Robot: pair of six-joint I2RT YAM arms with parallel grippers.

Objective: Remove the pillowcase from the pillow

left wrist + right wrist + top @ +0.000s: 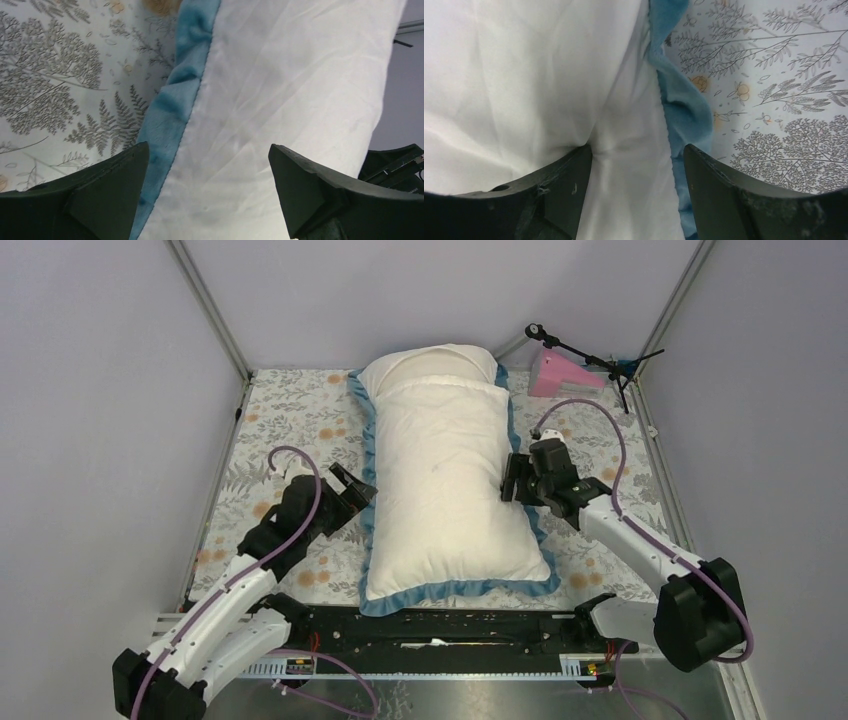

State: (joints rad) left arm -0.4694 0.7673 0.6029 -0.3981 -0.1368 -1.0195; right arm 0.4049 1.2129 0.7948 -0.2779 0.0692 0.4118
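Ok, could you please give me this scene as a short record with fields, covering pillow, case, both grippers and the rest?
pillowcase: white face up, blue edging, covering most of the pillow
pillow: cream, far end poking out of the case
left gripper: open, over the case's left edging
right gripper: open, over the case's right edging
table cloth: grey-and-orange floral
far right corner: pink block, small black stand
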